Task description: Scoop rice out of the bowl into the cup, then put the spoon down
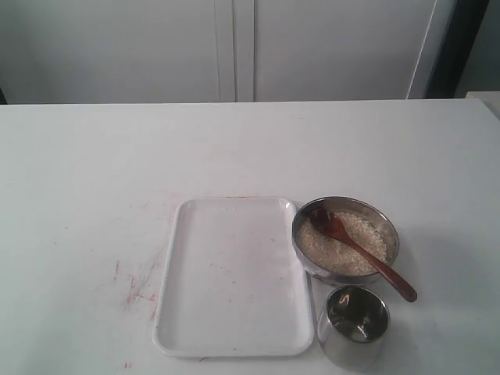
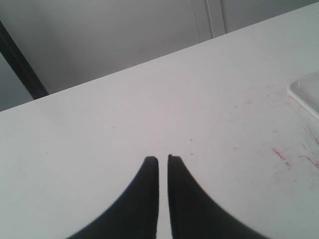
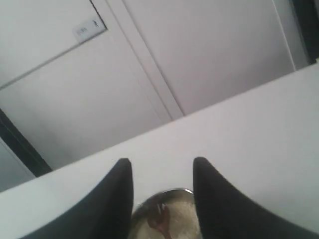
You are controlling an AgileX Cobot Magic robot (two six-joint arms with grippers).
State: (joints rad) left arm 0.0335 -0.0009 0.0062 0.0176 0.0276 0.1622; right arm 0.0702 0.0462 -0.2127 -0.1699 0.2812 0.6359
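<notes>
Resting in the rice (image 1: 369, 232), the spoon (image 1: 367, 259) lies with its oval end on the grains and its long handle crossing the rim toward the lower right of the exterior frame, jutting out past the bowl (image 1: 344, 199). The bowl sits at the lower right. The cup (image 1: 357, 314) stands just below it, close to the bowl's rim; it looks empty of rice, though its shiny inside makes that hard to be sure of. A white tray (image 1: 234, 273) lies bare just to the left of both, on the white table (image 1: 234, 148), which has faint red marks at lower left.

No arm shows in the exterior view. In the right wrist view the right gripper (image 3: 162, 160) has its jaws well apart with nothing between them, and past them part of the bowl and the spoon's head are visible. The left gripper (image 2: 163, 158) is closed to a thin slit, holds nothing, and hangs over bare table with only a corner of the tray in sight.

By my reading the task is at its very start: scooping has not begun and the spoon has yet to be picked up. The next move probably calls for the right gripper to come down over the overhanging handle, line its jaws across that slim shaft and close there. It must grip firmly enough that the spoon does not twist, and it should avoid nudging the bowl or the cup close beside it.
</notes>
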